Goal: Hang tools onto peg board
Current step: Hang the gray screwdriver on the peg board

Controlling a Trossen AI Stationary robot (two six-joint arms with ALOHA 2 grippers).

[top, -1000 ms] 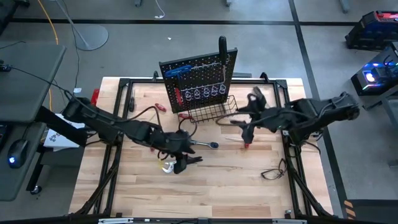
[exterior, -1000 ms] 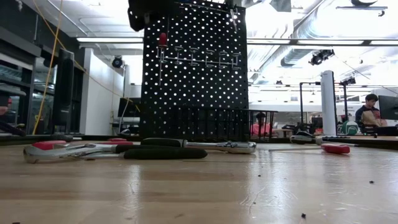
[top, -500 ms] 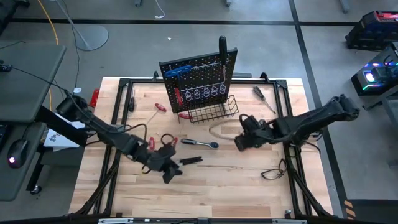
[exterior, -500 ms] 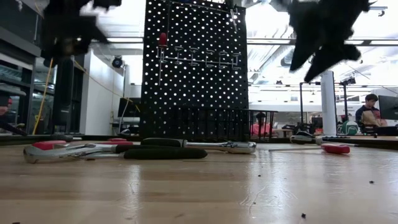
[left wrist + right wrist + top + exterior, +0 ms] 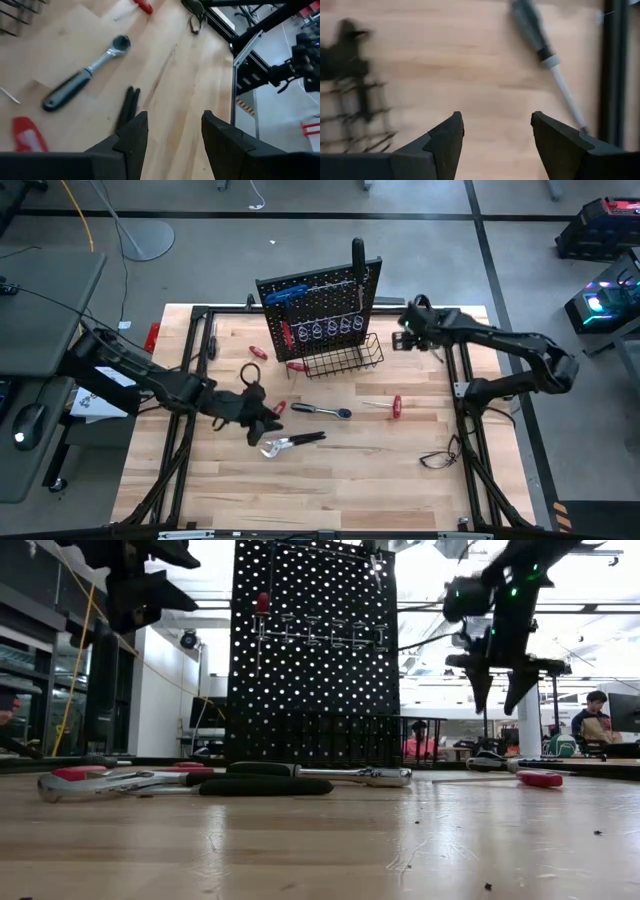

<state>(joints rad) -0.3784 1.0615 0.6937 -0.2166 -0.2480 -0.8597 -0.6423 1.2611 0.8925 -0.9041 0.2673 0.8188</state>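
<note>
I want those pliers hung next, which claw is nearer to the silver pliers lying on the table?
Left. The left claw hovers just beside the silver pliers, open and empty. The right claw is across the table, past the wire basket, also open.

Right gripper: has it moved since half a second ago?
Yes. In the high view the right gripper has swung from the table's middle toward the back, now beside the peg board, right of its wire basket, jaws open and empty.

Black perforated peg board; red-handled screwdriver (pale wood table)
</note>
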